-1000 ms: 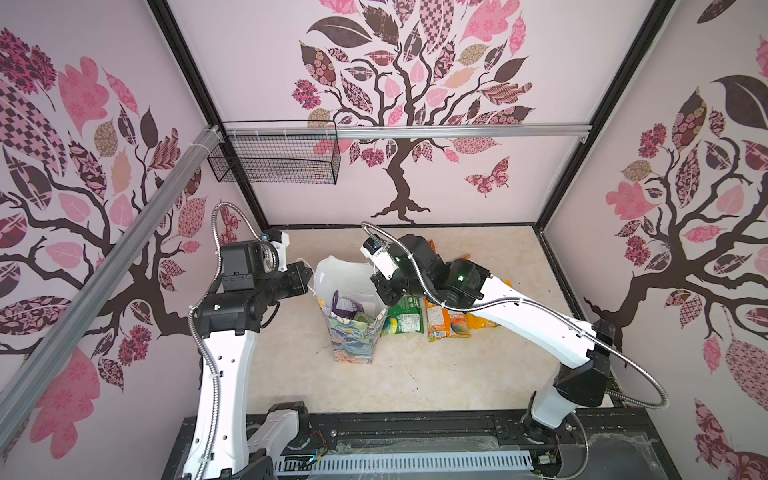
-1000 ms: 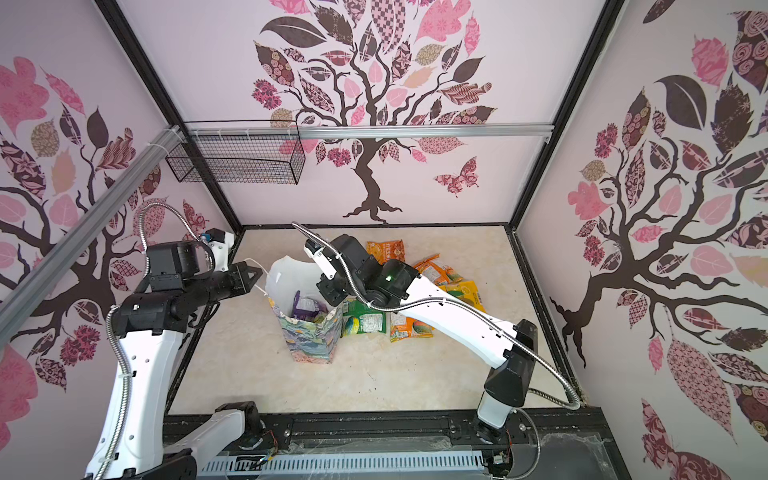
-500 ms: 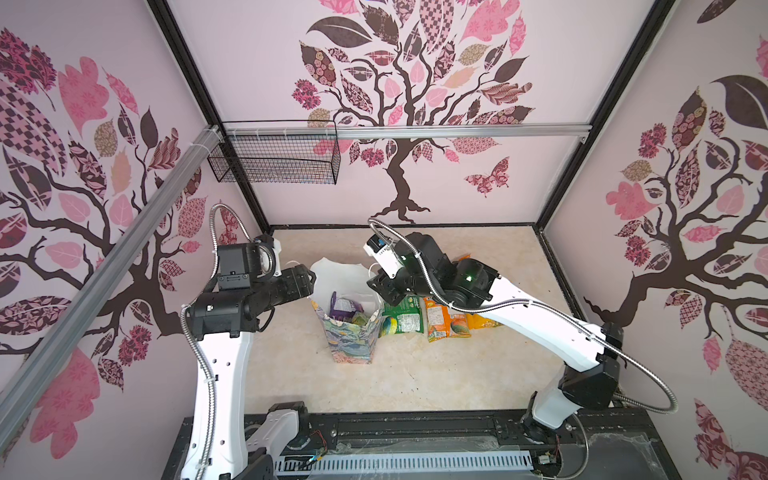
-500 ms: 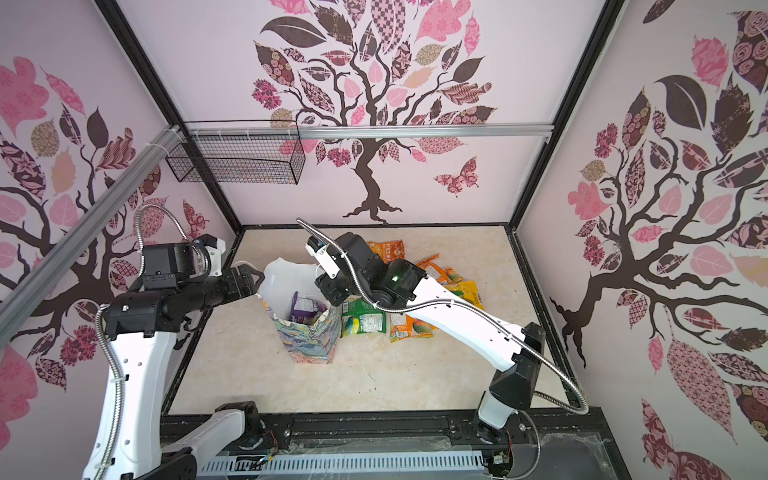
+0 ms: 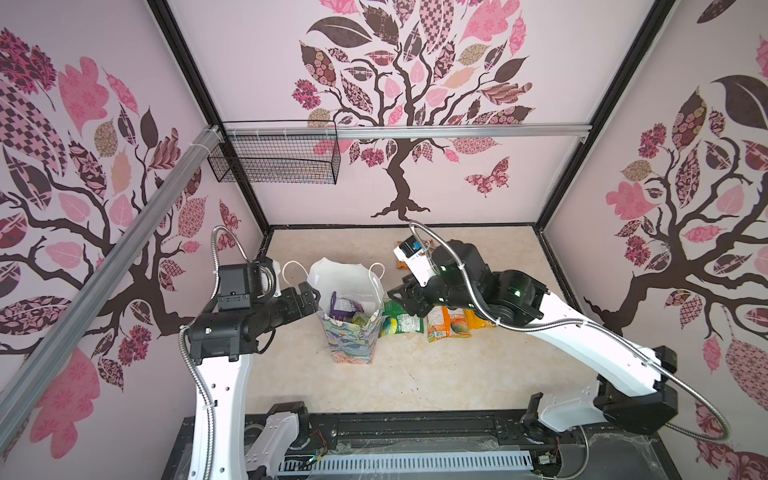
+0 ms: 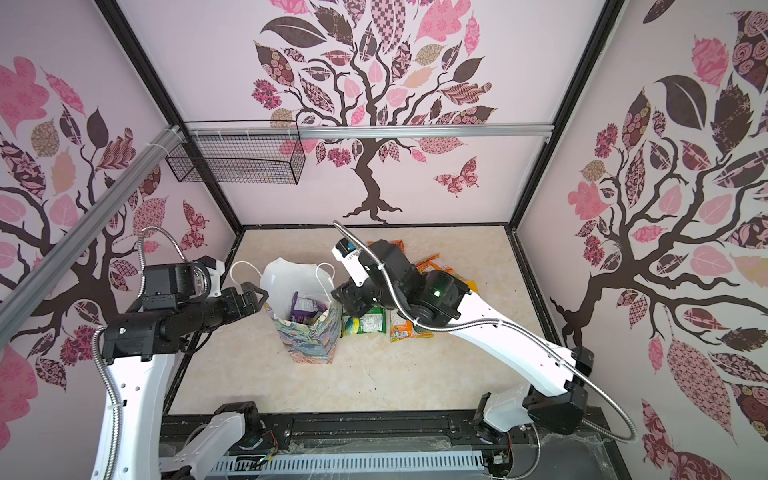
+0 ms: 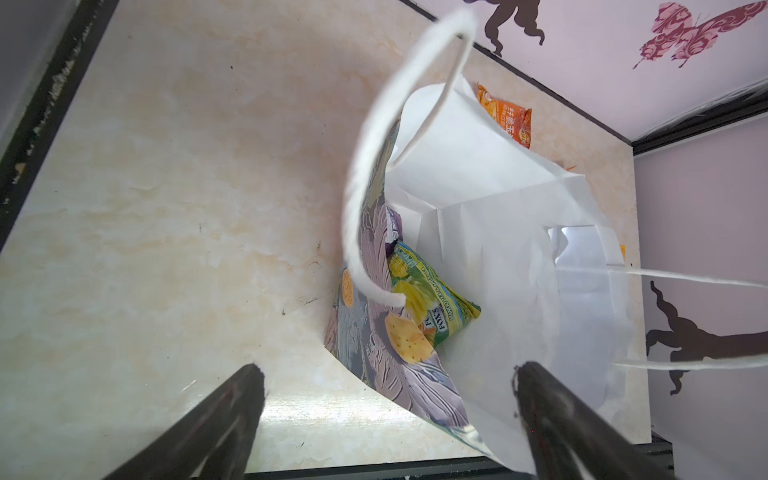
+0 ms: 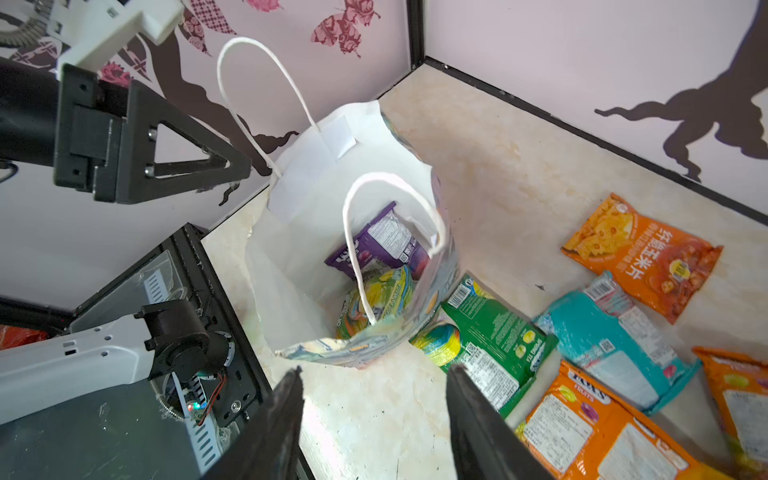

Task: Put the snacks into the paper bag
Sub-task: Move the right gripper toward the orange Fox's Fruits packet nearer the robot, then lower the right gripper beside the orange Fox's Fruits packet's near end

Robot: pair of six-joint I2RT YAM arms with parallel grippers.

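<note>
Paper bag [image 5: 353, 343] stands upright on the table [image 5: 436, 374], mouth open, white inside showing. Two snacks are visible in it: purple packet [image 8: 376, 243] leaning on the bag's inner wall, and yellow-green packet [image 8: 380, 293] lower, near the bottom. Anything under them is hidden.

The rest lie outside the bag, on its right-arm side. Dark green packet [image 8: 494, 332] touches the bag's base. Teal packet [image 8: 615, 336] is just beyond that. Orange packets [image 8: 642, 251] lie further out, at least three in the right wrist view. In a top view one of these orange packets [image 6: 390, 246] shows beyond the bag, partly hidden by the right arm. Exact count unclear.

Left gripper [image 5: 311, 296] sits at the bag's rim on the left-arm side, jaws wide apart. In the left wrist view the rim edge runs between them, not pinched. A cord handle [image 7: 374, 158] loops free nearby. Right gripper [image 8: 374, 370] hovers over the bag's opposite side, near the dark green packet, jaws apart with nothing between them.

Judgement: early, maybe a quarter done, with six or so packets left on the table. The dark green one is the likely next pick, being closest to the bag. Risk: nothing holds the bag, and it looks light enough to tip if nudged.
</note>
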